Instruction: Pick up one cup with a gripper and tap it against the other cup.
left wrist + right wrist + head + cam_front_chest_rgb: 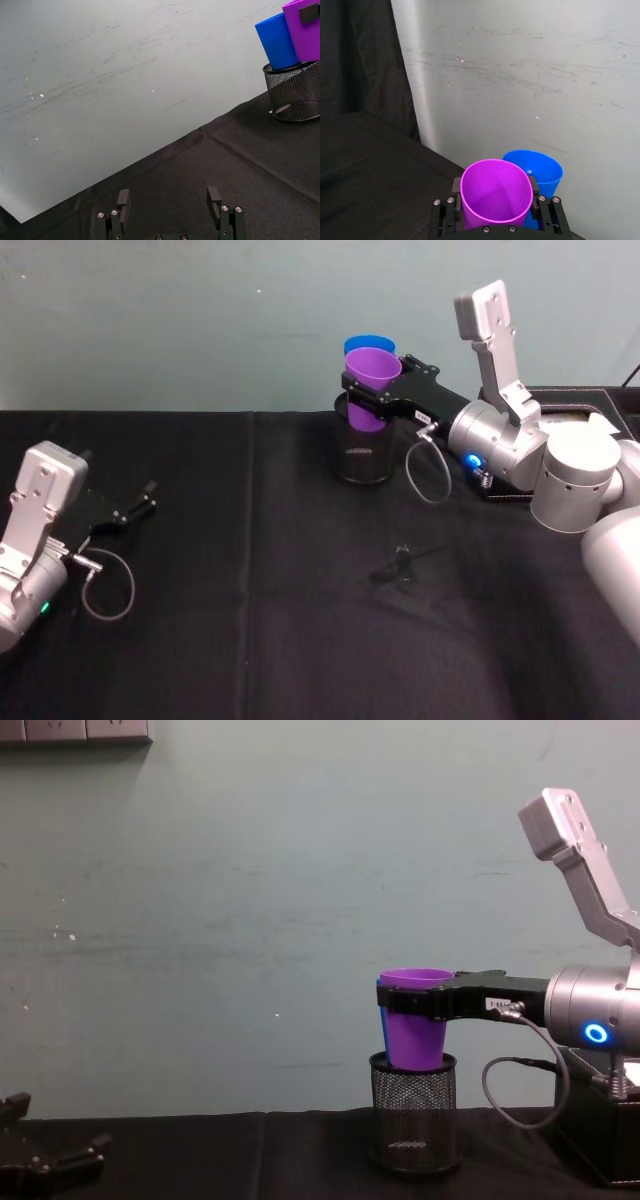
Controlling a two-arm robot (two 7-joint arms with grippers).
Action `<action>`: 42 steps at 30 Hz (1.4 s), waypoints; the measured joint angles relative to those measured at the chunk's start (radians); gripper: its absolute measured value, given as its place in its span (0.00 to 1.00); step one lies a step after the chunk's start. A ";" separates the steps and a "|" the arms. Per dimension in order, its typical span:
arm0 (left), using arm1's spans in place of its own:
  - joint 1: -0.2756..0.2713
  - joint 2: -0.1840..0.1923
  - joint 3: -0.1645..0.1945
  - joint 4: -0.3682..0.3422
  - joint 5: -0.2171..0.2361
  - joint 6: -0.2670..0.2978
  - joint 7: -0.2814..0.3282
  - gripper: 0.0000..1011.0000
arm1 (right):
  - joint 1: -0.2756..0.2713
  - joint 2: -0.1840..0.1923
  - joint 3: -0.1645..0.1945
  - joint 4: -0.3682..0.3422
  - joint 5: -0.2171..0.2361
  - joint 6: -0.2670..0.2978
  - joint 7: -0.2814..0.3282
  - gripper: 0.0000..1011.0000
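Head view: the right gripper (383,390) reaches in above the mesh pen holder (362,455), its jaws clamped across the upper wall of the purple cup (372,370). The blue cup (370,344) stands in the holder, directly behind the purple one. The left gripper (140,502) hangs idle above the black cloth (250,640), well to the holder's left.

Left wrist view: that idle claw's fingers (122,197) stand apart, with nothing between them.

Right wrist view: both cups are mouth-up over the holder. Their rims are so close that I cannot tell whether they touch.

Chest view: the purple cup is upright, its base right at the holder's mouth (a likely place to snag).

The tap itself looks like the step in hand. To do it well, I would raise the purple cup just clear of the holder's rim. Then give one short, gentle push towards the blue cup, upright, without changing the squeeze. A hard shove could tip the holder.
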 joint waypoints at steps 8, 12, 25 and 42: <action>0.000 0.000 0.000 0.000 0.000 0.000 0.000 0.99 | 0.000 0.000 0.002 0.000 0.001 0.007 -0.001 0.74; 0.000 0.000 0.000 0.000 0.000 0.000 0.000 0.99 | 0.000 0.001 0.002 0.000 0.001 0.007 -0.001 0.74; 0.000 0.000 0.000 0.000 0.000 0.000 0.000 0.99 | -0.001 0.001 0.001 -0.001 0.001 0.006 -0.002 0.74; 0.000 0.000 0.000 0.000 0.000 0.000 0.000 0.99 | -0.001 0.001 0.001 -0.001 0.001 0.005 -0.002 0.74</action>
